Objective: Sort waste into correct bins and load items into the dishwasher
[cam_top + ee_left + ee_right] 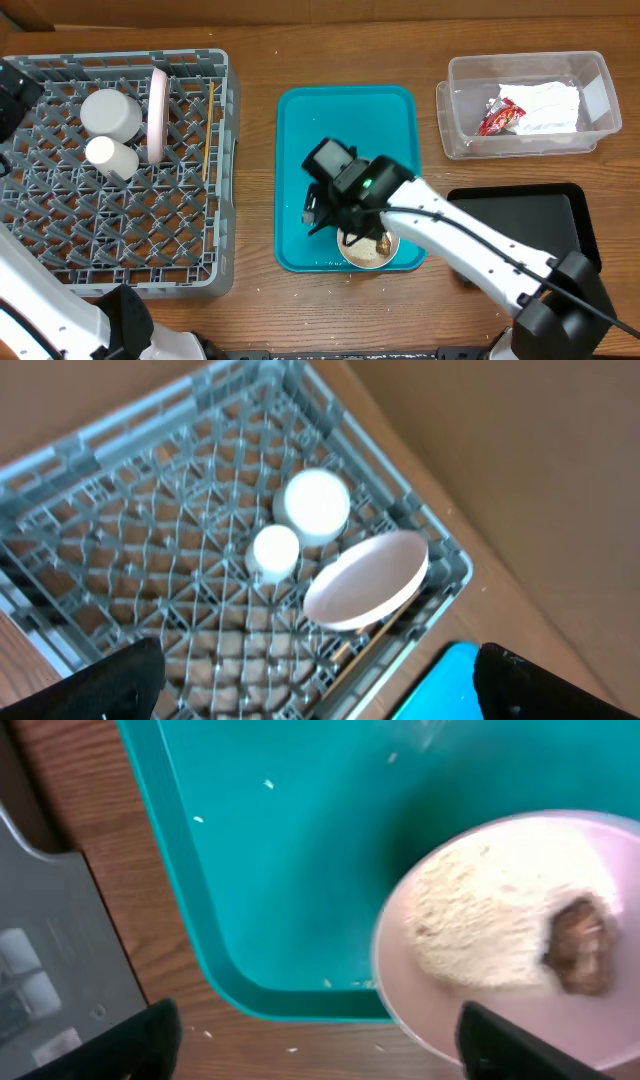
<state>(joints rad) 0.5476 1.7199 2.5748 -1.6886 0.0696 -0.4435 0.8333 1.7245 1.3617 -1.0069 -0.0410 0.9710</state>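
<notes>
A white bowl (pixel 368 250) holding rice and a small brown food lump (pixel 580 945) sits at the near right corner of the teal tray (pixel 300 120). My right gripper (pixel 338 222) hangs open just over the bowl's left rim (pixel 400 1010), holding nothing. The grey dish rack (pixel 60 250) holds a cup (pixel 110 112), a small bowl (pixel 108 155), a plate on edge (pixel 157 115) and chopsticks (pixel 208 130). My left gripper (pixel 12 95) is open and empty above the rack (pixel 120 490). The clear tub (pixel 455 75) holds the red-and-white wrapper (pixel 498 117) and the napkin (pixel 548 105).
The black tray (pixel 530 215) lies at the right, under my right arm. Loose rice grains (pixel 268 784) lie on the teal tray and on the wood just in front of it. The rack's corner (pixel 50 950) is close to the tray's left side.
</notes>
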